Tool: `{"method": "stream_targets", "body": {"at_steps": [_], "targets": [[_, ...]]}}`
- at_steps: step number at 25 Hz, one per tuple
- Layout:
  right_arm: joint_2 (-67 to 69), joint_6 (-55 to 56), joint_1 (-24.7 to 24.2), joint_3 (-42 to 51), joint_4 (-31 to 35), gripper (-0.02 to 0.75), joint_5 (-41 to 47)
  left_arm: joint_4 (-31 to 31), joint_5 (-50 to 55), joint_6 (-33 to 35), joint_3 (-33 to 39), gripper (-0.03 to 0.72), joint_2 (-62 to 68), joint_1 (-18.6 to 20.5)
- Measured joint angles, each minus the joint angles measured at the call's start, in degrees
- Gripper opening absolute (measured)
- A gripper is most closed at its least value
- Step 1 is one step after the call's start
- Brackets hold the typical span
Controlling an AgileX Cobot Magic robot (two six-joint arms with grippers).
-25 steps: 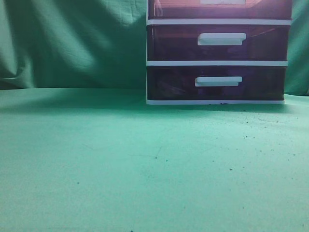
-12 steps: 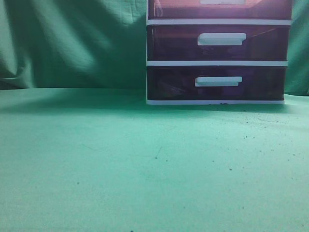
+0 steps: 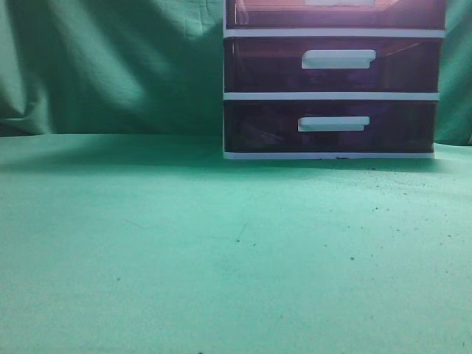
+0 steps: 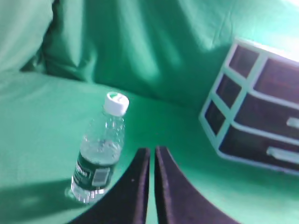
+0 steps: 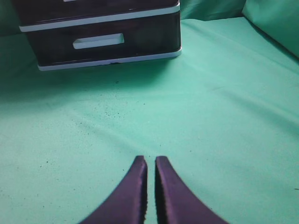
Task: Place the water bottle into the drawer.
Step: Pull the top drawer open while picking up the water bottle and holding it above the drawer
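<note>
Pincer, left: fingers nearly together, a thin slit between the tips, nothing held; poised above the green cloth, tips aimed toward 12 o'clock in the left wrist view. Bottle: clear plastic, white cap, dark label low on the body; stands upright on the cloth at about 9 to 10 o'clock from the left tips, near but apart, long axis vertical. Cabinet: white frame, dark drawers, at about 2 o'clock from the same tips, well apart. Pincer, right: likewise almost closed and empty, low over bare cloth, cabinet at about 11 o'clock, no bottle in its view. Top drawer: only its lower part shows at the upper edge of the outside view; appears shut. Judgement: left arm is the nearer to the bottle; it would need to widen and swing left to take it.
</note>
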Motion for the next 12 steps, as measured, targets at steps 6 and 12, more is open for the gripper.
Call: {"method": "stream_targets", "body": {"at_steps": [6, 12], "targets": [[0.00, 0.00, 0.00, 0.00, 0.00, 0.049, 0.00, 0.00, 9.60, 1.92, -10.80, 0.000, 12.60, 0.00], [0.00, 0.00, 0.00, 0.00, 0.00, 0.049, 0.00, 0.94, 5.29, 2.36, -11.86, 0.000, 21.44, 0.00]]}}
